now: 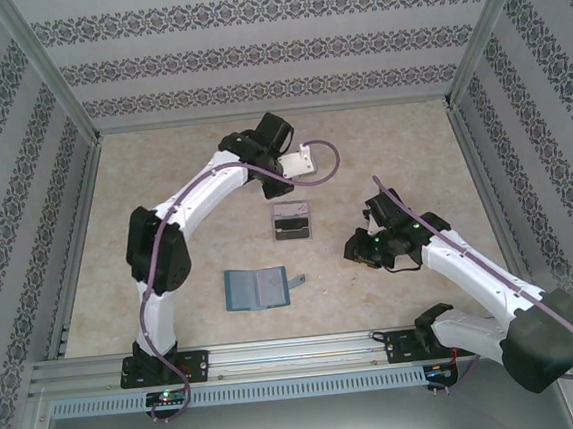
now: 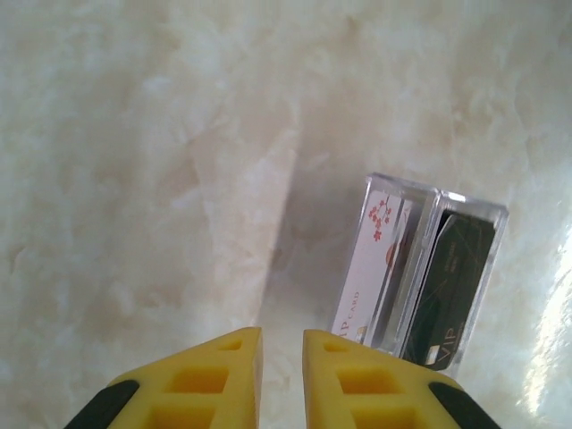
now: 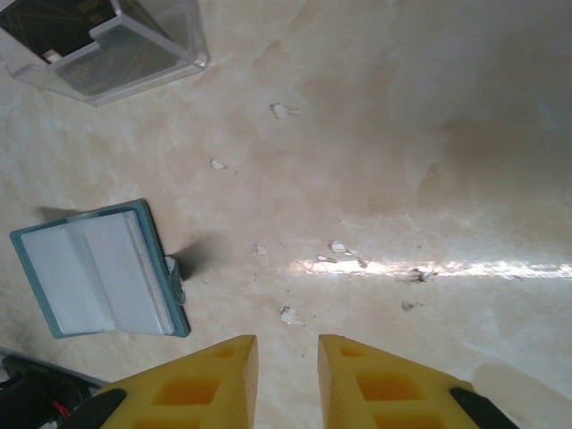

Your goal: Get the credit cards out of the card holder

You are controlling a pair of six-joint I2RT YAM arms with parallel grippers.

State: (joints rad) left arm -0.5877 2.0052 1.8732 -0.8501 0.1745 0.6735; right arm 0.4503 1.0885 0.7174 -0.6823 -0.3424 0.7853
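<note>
The wallet (image 1: 258, 288) lies open on the table (image 1: 411, 143), near the front edge between the two arm bases, with its grey-blue pocketed inside facing up. A small grey sliver (image 1: 299, 279) sits just beside its right edge. Both cards are out of the wallet and inside a clear box (image 1: 292, 221), which stands near the middle of the table, beyond the wallet and apart from it. In the left wrist view the pale card (image 2: 375, 268), printed with red blossoms, and the dark card (image 2: 456, 286) sit side by side in the box, with a clear divider between them. The left gripper (image 2: 281, 344) is on the far side of the box. Its yellow fingers (image 2: 232, 375) are parted by a narrow gap with nothing between them, and the box is just to their right. The right gripper (image 3: 286, 349) is to the right of the box and clear of it. Its fingers (image 3: 375, 384) are also slightly apart and hold nothing, with only bare table under the gap. From that wrist the wallet is off to the left of the fingers and a corner of the box is at the upper left, with the dark card visible inside. Neither gripper touches the wallet, the box or a card.
</note>
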